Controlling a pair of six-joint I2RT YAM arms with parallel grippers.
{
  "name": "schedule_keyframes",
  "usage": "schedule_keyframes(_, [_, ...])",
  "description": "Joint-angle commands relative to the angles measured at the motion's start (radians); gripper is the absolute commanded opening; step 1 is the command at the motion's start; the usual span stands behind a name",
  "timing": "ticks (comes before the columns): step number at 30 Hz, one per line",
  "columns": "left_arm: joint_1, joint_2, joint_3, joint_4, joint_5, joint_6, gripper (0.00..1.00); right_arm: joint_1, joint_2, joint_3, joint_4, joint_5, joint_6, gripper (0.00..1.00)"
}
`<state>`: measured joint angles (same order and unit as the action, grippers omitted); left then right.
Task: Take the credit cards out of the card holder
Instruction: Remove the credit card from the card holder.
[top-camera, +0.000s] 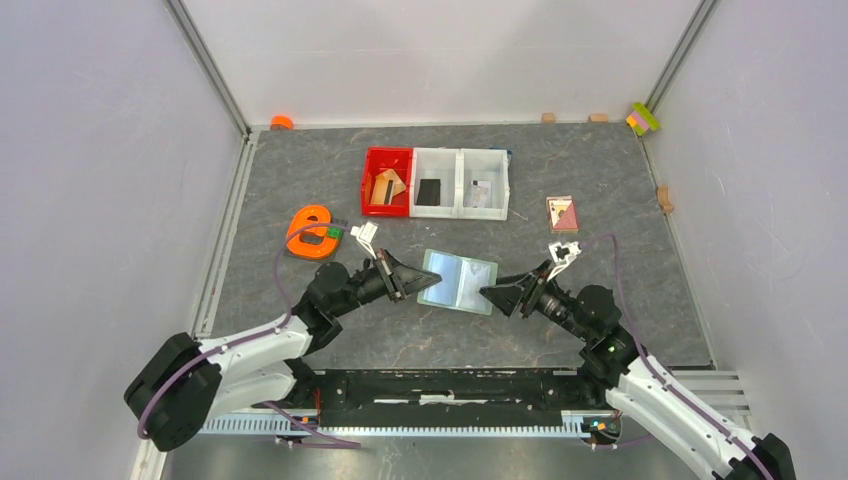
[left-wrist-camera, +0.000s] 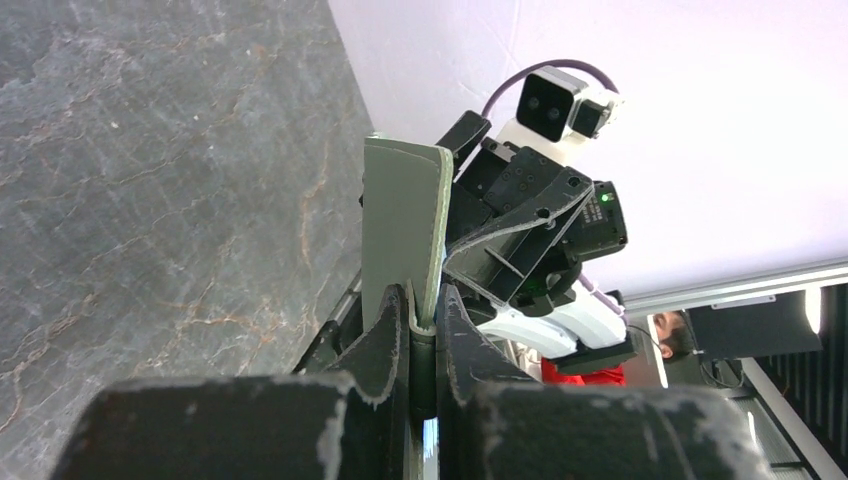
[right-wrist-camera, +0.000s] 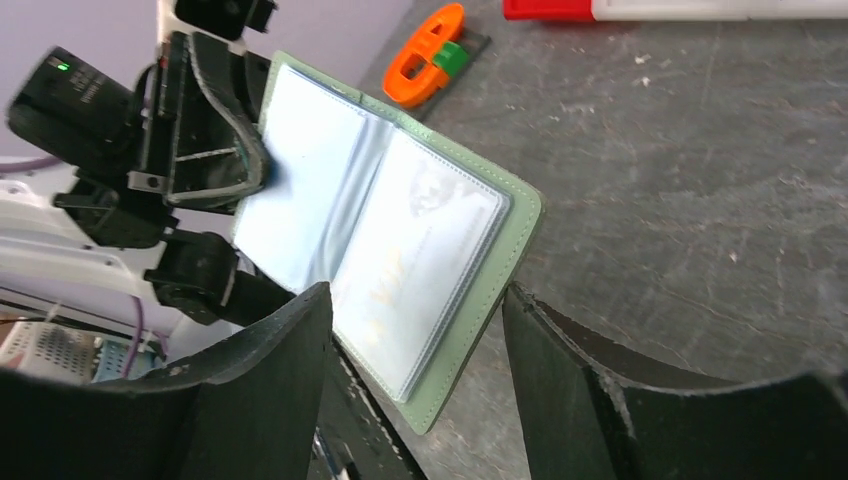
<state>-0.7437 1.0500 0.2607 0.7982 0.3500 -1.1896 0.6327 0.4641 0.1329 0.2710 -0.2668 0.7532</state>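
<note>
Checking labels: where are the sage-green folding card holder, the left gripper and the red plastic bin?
sage-green folding card holder (top-camera: 472, 285): top view, its right open page.
left gripper (left-wrist-camera: 425, 312): left wrist view, between fingertips clamping the holder.
red plastic bin (top-camera: 388, 153): top view, far rim.

Grey marbled tabletop (top-camera: 600, 170), plain white walls (top-camera: 100, 150) w/ alu corner posts (top-camera: 210, 70), even light.

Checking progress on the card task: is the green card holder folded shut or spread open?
Spread open: the card holder shows both pale pocket pages, with the left claw pinching one cover edge.
</note>
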Motion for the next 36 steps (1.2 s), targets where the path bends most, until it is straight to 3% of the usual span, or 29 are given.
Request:
schedule_keyframes(1, [0.009, -0.059, 0.037, 0.025, 0.011, -0.048, 0.02, -0.002, -0.039, -0.002, 0.114, -0.047, 0.046, 0.65])
schedule_keyframes(7, [0.010, -0.082, 0.044, 0.014, 0.001, -0.048, 0.02, -0.001, -0.076, 0.003, 0.090, -0.033, 0.057, 0.46])
schedule_keyframes(12, [0.010, -0.067, 0.050, 0.045, 0.020, -0.062, 0.02, -0.001, -0.034, 0.001, 0.087, -0.053, 0.060, 0.45])
schedule_keyframes(14, [0.010, -0.067, 0.048, 0.056, 0.021, -0.067, 0.02, -0.001, -0.016, -0.006, 0.098, -0.062, 0.064, 0.50])
schedule_keyframes(17, [0.010, -0.071, 0.043, 0.072, 0.017, -0.075, 0.02, -0.002, 0.002, -0.008, 0.087, -0.064, 0.057, 0.72])
schedule_keyframes(19, [0.010, -0.074, 0.044, 0.076, 0.017, -0.078, 0.02, -0.001, 0.003, -0.008, 0.074, -0.051, 0.050, 0.80])
schedule_keyframes(24, [0.010, -0.075, 0.037, 0.107, 0.014, -0.089, 0.02, -0.002, -0.026, -0.043, 0.121, -0.044, 0.079, 0.92])
schedule_keyframes(30, [0.012, -0.070, 0.037, 0.134, 0.020, -0.107, 0.02, -0.002, -0.053, -0.156, 0.324, -0.081, 0.203, 0.81])
schedule_keyframes(36, [0.012, -0.058, 0.039, 0.141, 0.027, -0.104, 0.02, -0.005, -0.059, -0.214, 0.481, -0.096, 0.283, 0.62])
